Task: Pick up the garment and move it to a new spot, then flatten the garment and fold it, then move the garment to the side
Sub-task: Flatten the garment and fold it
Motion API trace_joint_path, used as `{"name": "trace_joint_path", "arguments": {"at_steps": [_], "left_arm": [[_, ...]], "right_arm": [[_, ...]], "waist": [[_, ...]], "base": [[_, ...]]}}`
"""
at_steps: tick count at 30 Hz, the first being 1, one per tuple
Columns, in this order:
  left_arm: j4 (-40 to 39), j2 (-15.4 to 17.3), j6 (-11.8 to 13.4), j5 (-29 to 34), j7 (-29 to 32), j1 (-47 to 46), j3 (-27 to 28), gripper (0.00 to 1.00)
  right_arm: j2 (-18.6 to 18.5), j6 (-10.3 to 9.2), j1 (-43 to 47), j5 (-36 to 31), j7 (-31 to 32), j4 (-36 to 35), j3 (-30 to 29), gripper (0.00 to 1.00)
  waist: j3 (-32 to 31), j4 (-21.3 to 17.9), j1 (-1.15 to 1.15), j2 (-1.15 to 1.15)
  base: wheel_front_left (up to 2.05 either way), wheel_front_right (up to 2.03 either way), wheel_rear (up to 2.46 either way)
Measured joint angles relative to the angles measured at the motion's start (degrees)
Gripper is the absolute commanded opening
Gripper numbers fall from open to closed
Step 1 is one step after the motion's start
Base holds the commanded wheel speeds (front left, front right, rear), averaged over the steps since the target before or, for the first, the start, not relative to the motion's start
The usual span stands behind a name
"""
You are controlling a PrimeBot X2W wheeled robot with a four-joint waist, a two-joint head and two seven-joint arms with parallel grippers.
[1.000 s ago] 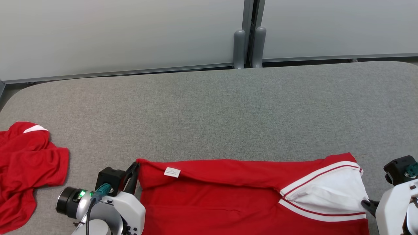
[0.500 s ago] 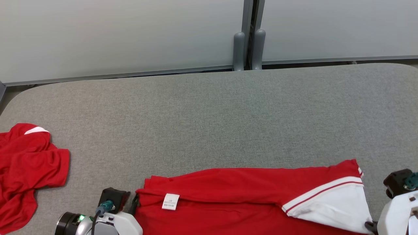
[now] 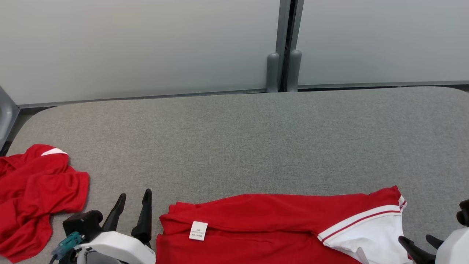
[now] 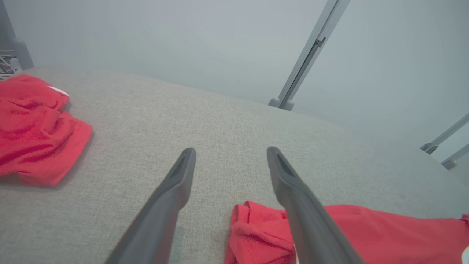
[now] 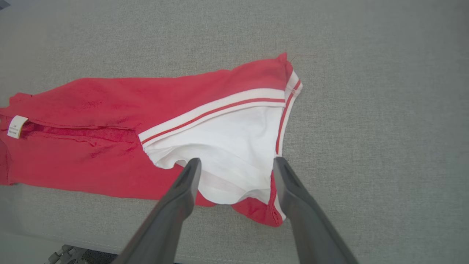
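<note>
The garment (image 3: 263, 216), red with a white striped panel (image 3: 370, 236) at its right end and a small white label, lies folded lengthwise along the near edge of the grey table (image 3: 256, 139). My left gripper (image 3: 135, 194) stands open just left of the garment's left corner, holding nothing. In the left wrist view that gripper (image 4: 231, 150) is open above the table, with the red corner (image 4: 256, 231) under its right finger. My right gripper (image 3: 415, 239) is open at the white end. In the right wrist view it (image 5: 237, 160) hovers over the white panel (image 5: 227, 143).
A second crumpled red garment (image 3: 33, 198) lies at the table's left edge, also in the left wrist view (image 4: 33, 128). Pale wall panels with a grey post (image 3: 284, 69) stand behind the table. Bare grey cloth stretches across the table's middle and back.
Both grippers have opened and let go of the garment, which now lies flat on the table. The left gripper stands clear of the corner. The camera has shifted a little.
</note>
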Motion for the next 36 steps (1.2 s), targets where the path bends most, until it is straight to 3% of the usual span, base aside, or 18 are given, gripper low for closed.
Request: {"name": "trace_joint_path", "arguments": {"at_steps": [4, 7, 15, 28, 36], "left_arm": [[-6.5, -3.2, -3.7, 3.5, -0.3, 3.9, 10.4, 1.00], [-9.7, -6.2, -7.5, 7.7, -0.3, 7.2, 15.1, 1.00], [-9.5, -8.3, -12.2, 12.2, -0.3, 9.9, 21.2, 1.00], [-8.6, -8.3, -13.2, 12.3, 0.0, 10.3, 22.9, 1.00], [-9.2, -7.1, -15.3, 10.2, 2.1, 10.4, 22.8, 1.00]], "right_arm": [[5.3, -0.01, 1.1, -2.3, -3.3, -0.1, -3.0, 1.00], [7.2, -0.01, 0.4, -5.5, -5.9, 2.2, -6.1, 1.00], [8.6, -0.01, -5.8, -9.0, -5.5, 12.2, -7.6, 1.00], [8.7, -0.01, -13.7, -13.1, -5.2, 26.7, -9.6, 1.00], [8.7, -0.01, -16.0, -14.3, -6.4, 33.6, -9.9, 1.00]], "waist": [[-1.3, 0.6, 0.00, 0.00], [-1.5, 0.7, 0.00, 0.00], [-0.5, 0.7, 0.00, 0.00], [1.5, 2.9, 0.00, 0.00], [2.0, 4.2, 0.00, 0.00]], "base": [[0.00, 0.00, 0.00], [0.00, 0.00, 0.00], [0.00, 0.00, 0.00], [0.00, 0.00, 0.00], [0.00, 0.00, 0.00]]}}
